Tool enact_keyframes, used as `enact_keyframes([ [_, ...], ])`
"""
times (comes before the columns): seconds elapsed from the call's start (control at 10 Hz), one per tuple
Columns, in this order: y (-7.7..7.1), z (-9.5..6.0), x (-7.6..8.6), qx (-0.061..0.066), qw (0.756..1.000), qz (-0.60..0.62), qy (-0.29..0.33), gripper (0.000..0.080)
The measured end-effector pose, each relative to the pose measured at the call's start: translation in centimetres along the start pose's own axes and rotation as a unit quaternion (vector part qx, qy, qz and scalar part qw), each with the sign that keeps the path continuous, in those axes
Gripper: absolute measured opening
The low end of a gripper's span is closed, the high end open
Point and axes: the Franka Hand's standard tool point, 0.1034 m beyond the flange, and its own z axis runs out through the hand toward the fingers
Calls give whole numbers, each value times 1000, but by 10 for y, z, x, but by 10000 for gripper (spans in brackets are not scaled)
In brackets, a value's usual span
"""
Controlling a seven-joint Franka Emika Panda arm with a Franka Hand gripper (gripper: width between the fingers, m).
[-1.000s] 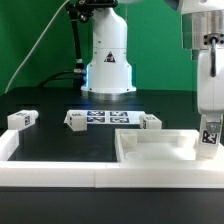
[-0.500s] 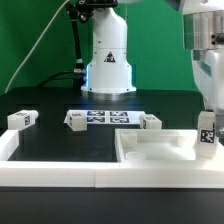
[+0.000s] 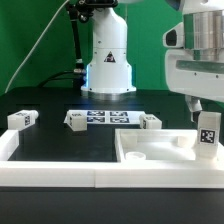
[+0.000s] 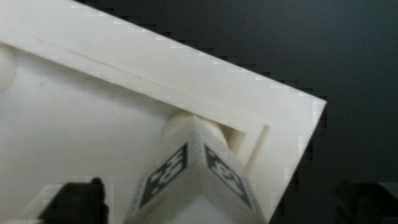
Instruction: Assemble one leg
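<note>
A leg (image 3: 207, 133), a small white post with a black-and-white tag, stands upright at the corner of the large white panel (image 3: 150, 152) on the exterior view's right. My gripper (image 3: 203, 106) hangs just above it. In the wrist view the leg (image 4: 192, 165) sits at the panel's rimmed corner (image 4: 267, 100), between my two dark fingertips (image 4: 71, 203). They stand wide apart and do not touch it, so my gripper (image 4: 217, 208) is open. Three more legs lie on the black table: one at the left (image 3: 22, 119), one by the marker board (image 3: 76, 119), one behind the panel (image 3: 151, 121).
The marker board (image 3: 106, 117) lies flat at the table's middle back. The arm's white base (image 3: 107, 62) stands behind it. A white rail (image 3: 50, 176) runs along the table's front edge, with a raised end at the left (image 3: 8, 145).
My gripper has opened wide, staying at the same height. The leg has stayed standing at the panel's corner.
</note>
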Motion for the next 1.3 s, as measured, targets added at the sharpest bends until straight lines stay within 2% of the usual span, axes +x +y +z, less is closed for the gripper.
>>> enact_keyframes([
  [0.2, 2, 0, 4, -4, 993, -121, 5, 649],
  [0.4, 6, 0, 8, -23, 974, -223, 16, 649],
  [0.5, 6, -1, 10, -25, 963, -267, 19, 649],
  [0.7, 5, -1, 10, -25, 958, -285, 20, 649],
  [0.8, 5, -1, 10, -25, 958, -285, 20, 535],
  [0.9, 5, -1, 10, -25, 958, -285, 20, 535],
  [1.0, 5, -1, 10, -25, 958, -285, 20, 353],
  [1.1, 5, -1, 10, -25, 959, -283, 20, 290],
  [1.3, 6, 0, 10, -23, 964, -264, 18, 290],
])
